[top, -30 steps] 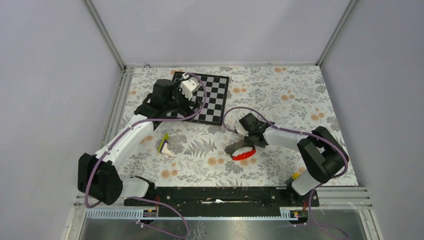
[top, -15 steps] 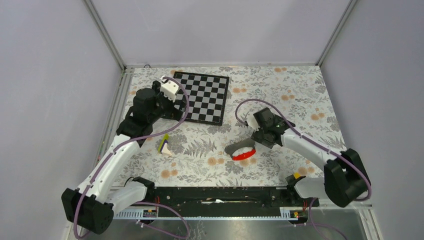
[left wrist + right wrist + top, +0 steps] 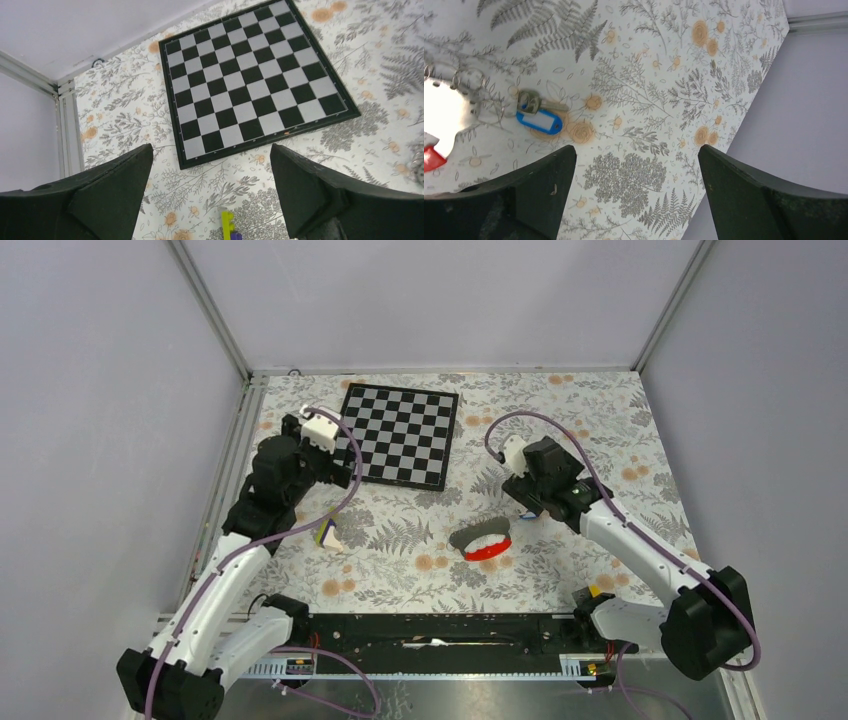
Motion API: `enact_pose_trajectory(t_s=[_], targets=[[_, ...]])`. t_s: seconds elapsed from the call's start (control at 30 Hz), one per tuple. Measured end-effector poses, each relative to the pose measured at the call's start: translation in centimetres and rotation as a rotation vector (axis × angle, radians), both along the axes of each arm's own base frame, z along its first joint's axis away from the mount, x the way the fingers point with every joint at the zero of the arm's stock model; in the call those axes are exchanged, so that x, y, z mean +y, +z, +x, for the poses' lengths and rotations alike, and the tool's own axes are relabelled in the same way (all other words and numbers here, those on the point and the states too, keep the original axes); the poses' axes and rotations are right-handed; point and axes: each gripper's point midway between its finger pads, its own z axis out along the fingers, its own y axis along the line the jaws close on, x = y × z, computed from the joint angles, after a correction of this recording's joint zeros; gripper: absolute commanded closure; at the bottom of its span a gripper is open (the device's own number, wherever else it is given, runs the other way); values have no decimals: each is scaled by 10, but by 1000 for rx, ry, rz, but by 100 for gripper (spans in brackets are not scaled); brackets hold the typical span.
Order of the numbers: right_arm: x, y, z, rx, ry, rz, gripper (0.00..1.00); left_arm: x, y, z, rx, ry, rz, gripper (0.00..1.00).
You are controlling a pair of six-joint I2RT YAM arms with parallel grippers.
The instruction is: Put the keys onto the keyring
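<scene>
Lifting off the keys (image 3: 482,541) it was at a second ago, the right gripper (image 3: 635,150) is now hovering above the floral table (image 3: 420,570) with its jaws spread as wide as they go and nothing between them. The left gripper (image 3: 211,147), drawn back leftward off the chessboard (image 3: 400,435), is hanging just as wide apart and just as empty.

Nearest the arm bases, the keyring is lying as a loose loop at mid-table, its red part facing the near edge and its grey part the far side. Well to its left, the wedge (image 3: 328,533) is sitting on the cloth below the left gripper.

Just beyond the loop's right end, under the right gripper, the keys (image 3: 538,114) are lying flat. In the right wrist view the dark key and its blue tag are lying side by side, both long axes running roughly left to right, the blade pointing right.
</scene>
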Motion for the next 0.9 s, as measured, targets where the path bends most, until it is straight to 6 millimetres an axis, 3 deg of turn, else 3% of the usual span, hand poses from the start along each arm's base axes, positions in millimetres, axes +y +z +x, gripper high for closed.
enact_pose_trajectory(t_s=[0.1, 0.23, 0.4, 0.53, 0.67, 0.9], targets=[[-1, 2, 12, -37, -29, 35, 0, 1, -20, 2, 7, -8, 33, 1], [-6, 1, 37, -90, -86, 102, 0, -2, -61, 14, 50, -33, 77, 1], [-8, -20, 67, -63, -164, 184, 0, -7, -88, 39, 94, -6, 51, 1], [1, -21, 84, -79, -197, 310, 0, -11, -91, 59, 117, 23, 16, 1], [16, -4, 97, -155, -198, 470, 0, -11, -86, 75, 79, 63, -28, 1], [25, 31, 87, -256, -170, 619, 0, 3, -65, 83, -5, 151, -114, 1]])
